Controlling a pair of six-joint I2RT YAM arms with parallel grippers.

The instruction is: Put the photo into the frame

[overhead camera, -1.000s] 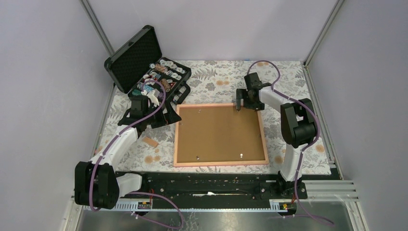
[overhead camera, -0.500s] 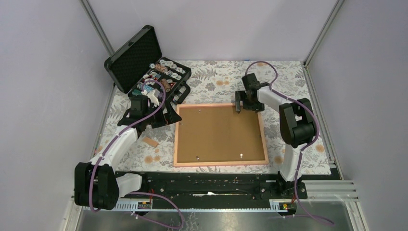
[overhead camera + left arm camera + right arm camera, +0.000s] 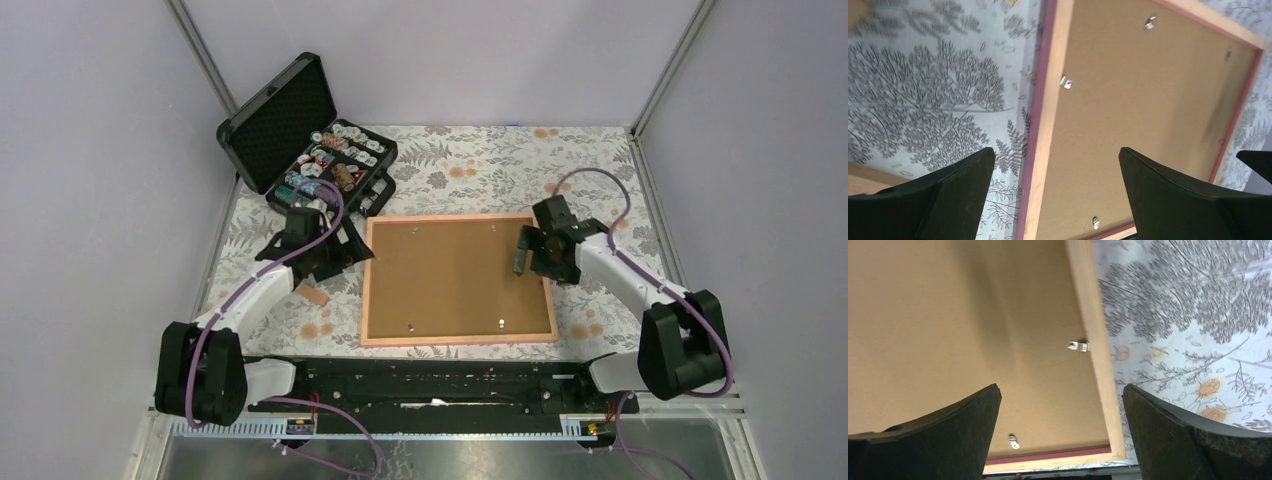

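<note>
Where my right gripper (image 3: 525,255) stands: swung from the frame's far corner to its right edge, jaws wide, empty.
Left gripper (image 3: 350,248): spread, empty, over the left edge.
Frame (image 3: 455,340): face down, board (image 3: 455,280) in.
Photo: unseen (under the board? I cannot tell).
Surface: floral cloth (image 3: 470,170), case (image 3: 310,150) far-left.
Room: plain lilac walls.

Light is even and diffuse, from above. The top view is sharp; wrist views show near fingers (image 3: 1178,200) soft-edged and faint shadows on the board (image 3: 948,315).
</note>
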